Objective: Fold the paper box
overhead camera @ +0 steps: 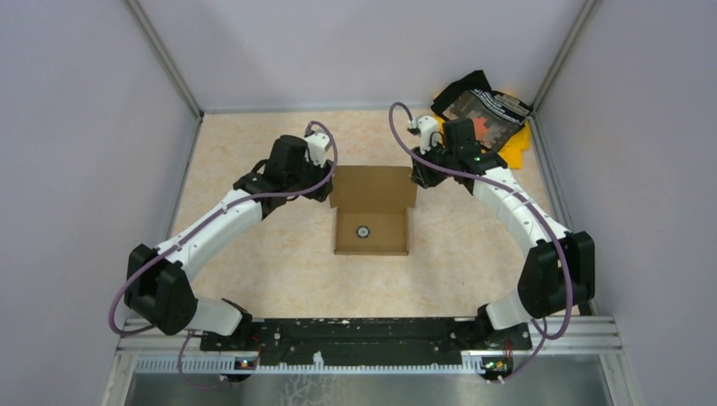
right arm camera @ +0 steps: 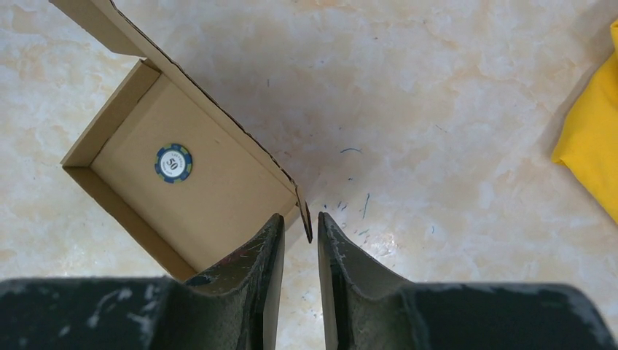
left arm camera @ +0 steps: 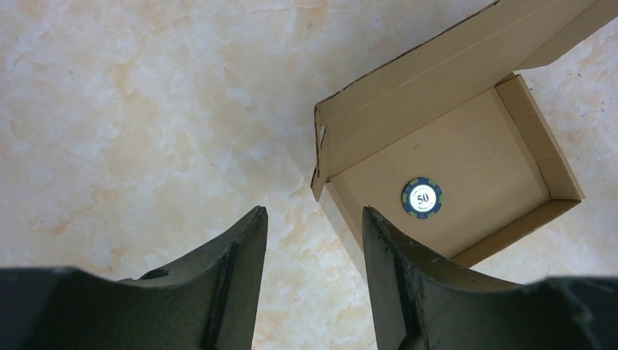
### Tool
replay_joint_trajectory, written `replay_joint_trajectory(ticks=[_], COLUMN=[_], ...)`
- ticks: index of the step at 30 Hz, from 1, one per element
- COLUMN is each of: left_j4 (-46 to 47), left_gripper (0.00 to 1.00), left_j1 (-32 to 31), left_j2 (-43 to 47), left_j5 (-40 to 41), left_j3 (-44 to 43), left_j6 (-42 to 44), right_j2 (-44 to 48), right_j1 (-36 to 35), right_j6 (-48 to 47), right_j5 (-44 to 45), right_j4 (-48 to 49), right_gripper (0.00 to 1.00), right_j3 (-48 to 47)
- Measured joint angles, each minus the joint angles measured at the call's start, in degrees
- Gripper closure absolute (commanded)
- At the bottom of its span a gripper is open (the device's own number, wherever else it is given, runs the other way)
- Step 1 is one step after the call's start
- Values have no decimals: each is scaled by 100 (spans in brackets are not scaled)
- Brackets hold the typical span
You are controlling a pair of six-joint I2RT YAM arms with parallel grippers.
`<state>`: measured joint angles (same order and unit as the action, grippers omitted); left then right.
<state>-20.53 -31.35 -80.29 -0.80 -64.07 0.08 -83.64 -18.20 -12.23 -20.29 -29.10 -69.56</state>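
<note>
Left pincer (left arm camera: 313,213) hangs over the beige marbled tabletop (left arm camera: 146,109) with its two dark fingers (left arm camera: 240,270) well apart and nothing between them. Just ahead of its tips lies the plain brown corrugated-cardboard box (left arm camera: 474,146), lid flap open. The box's near corner is in line with the gap, and its side wall runs beside the finger on the right of the wrist view. Beyond that finger, a round blue-and-white chip (left arm camera: 422,197) marked 50 rests on the tray floor. The right pincer (right arm camera: 300,216) has its fingers close together, with a thin gap between them. The edge of the box's corner tab stands at the gap's mouth, not clamped. A yellow cloth (right arm camera: 594,138) lies well off to its right.
</note>
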Motion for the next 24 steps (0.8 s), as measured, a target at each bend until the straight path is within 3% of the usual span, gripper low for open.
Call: replay_joint_trajectory(ticks=[13,24], left_j4=[557,763], left_gripper=[56,58], left_j1=[-4,-15], left_j2=[-83,-103], left_j5=[11,2], left_j3=[2,4], left_j6=[101,151], right_j2=[0,-2], right_j1=[-4,-7], right_j6=[42,48], right_j5=[-42,-39], right_j4=[57,79], right_gripper=[79,81], right_j3=[0,0])
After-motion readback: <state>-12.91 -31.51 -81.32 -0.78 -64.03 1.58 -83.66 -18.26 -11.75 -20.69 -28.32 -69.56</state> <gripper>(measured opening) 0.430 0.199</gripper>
